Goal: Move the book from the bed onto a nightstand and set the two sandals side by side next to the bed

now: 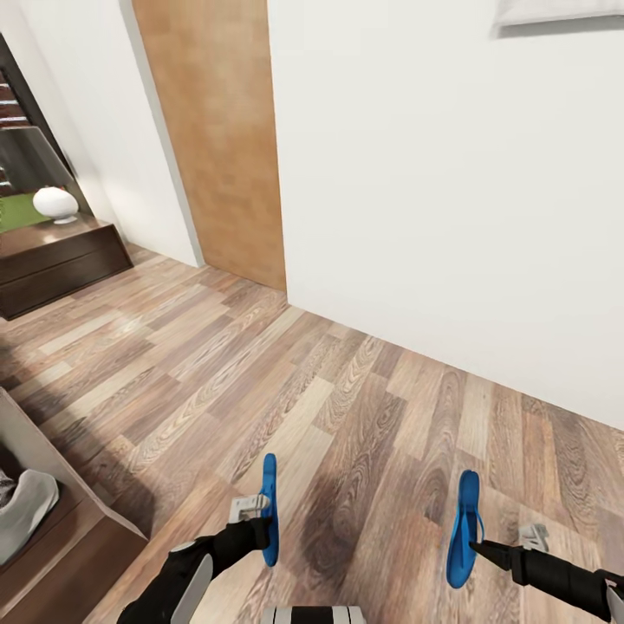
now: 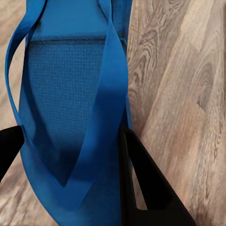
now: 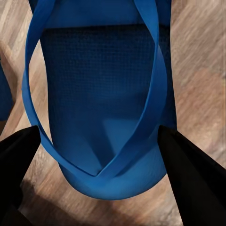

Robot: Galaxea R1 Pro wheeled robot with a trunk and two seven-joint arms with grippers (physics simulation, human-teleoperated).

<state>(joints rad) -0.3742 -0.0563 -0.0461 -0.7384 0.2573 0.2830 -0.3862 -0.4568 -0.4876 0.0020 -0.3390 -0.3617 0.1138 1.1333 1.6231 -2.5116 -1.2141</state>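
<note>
Each hand grips one blue sandal edge-up above the wood floor, left hand (image 1: 260, 518) holding the left sandal (image 1: 270, 507), right hand (image 1: 481, 548) the right sandal (image 1: 464, 527), seemingly carrying them bedward.

A white round lamp (image 1: 55, 204) stood on a long dark-brown cabinet (image 1: 61, 264) by the window at far left. A grey cloth (image 1: 24, 511) lay crumpled at lower left. A grey picture frame (image 1: 555, 16) hung high on the wall.
</note>
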